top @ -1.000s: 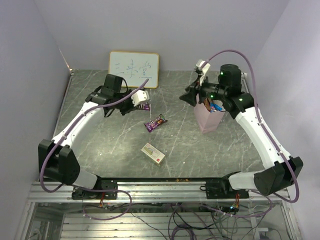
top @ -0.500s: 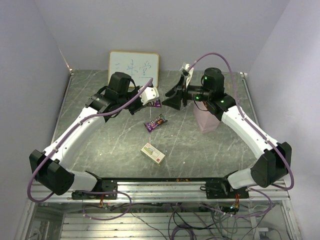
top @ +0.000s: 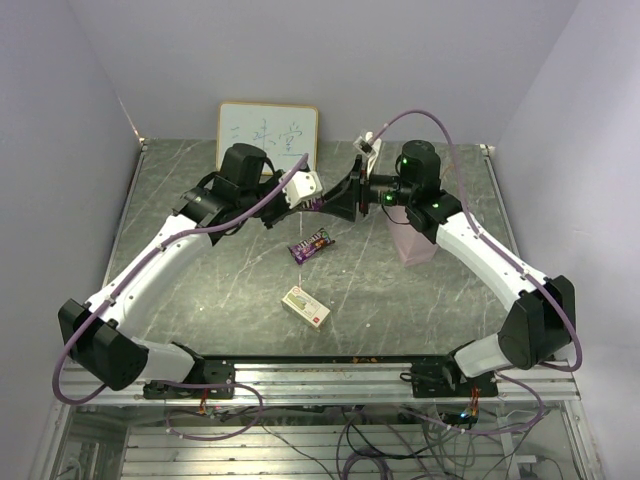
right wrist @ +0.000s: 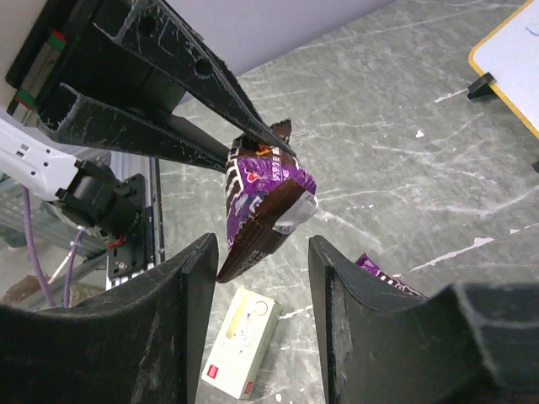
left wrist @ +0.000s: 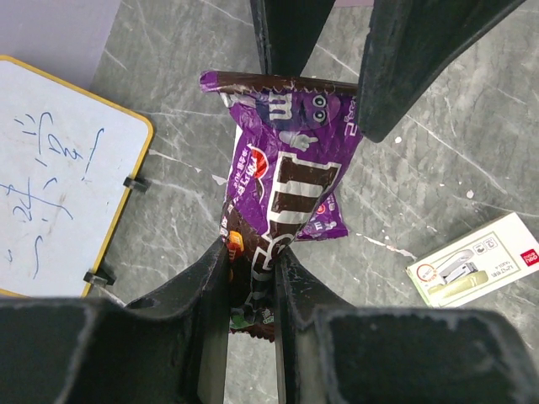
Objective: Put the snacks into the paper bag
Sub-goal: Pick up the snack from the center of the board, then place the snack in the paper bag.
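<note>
A whiteboard (top: 267, 138) stands at the back; a white box (top: 306, 307), perhaps staples, lies nearer.

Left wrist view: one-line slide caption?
Left gripper holds a purple snack packet above the table, the open right gripper at its far end.

Robotics lab (alu frame (top: 330, 380), cables (top: 352, 436)).

A purple packet (left wrist: 286, 181) hangs pinched in the left claw (left wrist: 253, 257). A second packet (top: 311, 244) lies on the worktop (top: 230, 280). The pink bag (top: 412, 248) stands upright.
</note>
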Robot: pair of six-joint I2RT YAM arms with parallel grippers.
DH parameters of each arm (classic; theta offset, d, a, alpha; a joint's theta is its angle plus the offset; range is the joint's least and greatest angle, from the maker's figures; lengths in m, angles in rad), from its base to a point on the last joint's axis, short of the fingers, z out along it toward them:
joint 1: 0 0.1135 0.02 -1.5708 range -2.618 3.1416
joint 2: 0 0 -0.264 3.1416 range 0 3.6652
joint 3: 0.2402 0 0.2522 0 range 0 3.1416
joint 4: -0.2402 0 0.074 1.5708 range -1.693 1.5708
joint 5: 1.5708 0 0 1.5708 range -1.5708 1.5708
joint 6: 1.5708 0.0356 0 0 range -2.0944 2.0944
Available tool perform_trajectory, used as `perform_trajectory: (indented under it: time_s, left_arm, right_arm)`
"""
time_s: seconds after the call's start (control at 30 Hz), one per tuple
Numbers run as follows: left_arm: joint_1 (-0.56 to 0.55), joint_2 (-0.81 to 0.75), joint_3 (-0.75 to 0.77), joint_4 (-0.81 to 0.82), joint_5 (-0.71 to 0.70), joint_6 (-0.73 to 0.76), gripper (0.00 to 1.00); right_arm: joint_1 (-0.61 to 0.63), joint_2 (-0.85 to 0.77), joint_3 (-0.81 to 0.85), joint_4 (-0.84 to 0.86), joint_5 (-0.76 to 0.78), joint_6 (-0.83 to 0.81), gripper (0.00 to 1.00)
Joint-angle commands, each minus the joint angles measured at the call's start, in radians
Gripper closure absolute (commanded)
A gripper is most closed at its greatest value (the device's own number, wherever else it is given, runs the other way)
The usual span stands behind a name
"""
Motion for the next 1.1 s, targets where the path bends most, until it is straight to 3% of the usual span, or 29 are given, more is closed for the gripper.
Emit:
perform_trajectory:
  time_s: [0.0, 0.37, 0.5, 0.63, 0.8, 0.93, 1.07]
  left_arm:
    - [-0.013, -0.013, 0.042, 0.035, -0.008, -0.023, 0.78]
    - [-0.018, -0.019, 0.019, 0.063, -0.004, -0.054, 0.77]
    - [-0.017, -0.028, 0.005, 0.069, -0.005, -0.059, 0.73]
    - [-0.018, -0.047, -0.014, 0.083, -0.012, -0.074, 0.64]
    - [-0.018, -0.081, -0.038, 0.093, -0.027, -0.09, 0.48]
    - [-0.018, -0.131, -0.076, 0.113, -0.052, -0.093, 0.25]
    - [-0.014, -0.179, -0.115, 0.12, -0.076, -0.079, 0.16]
  right_arm:
    - [0.009, 0.018, 0.0, 0.063, -0.01, 0.045, 0.55]
    - [0.009, 0.03, -0.006, 0.086, 0.009, 0.072, 0.74]
    - [0.008, 0.023, 0.001, 0.074, 0.028, 0.061, 0.86]
    - [-0.003, -0.005, -0.001, 0.061, 0.048, 0.039, 1.0]
    - [-0.06, -0.061, -0.014, 0.042, 0.058, 0.009, 1.0]
    - [-0.142, -0.123, -0.012, -0.014, 0.089, -0.035, 1.0]
    - [-0.242, -0.194, 0.002, -0.101, 0.126, -0.094, 1.0]
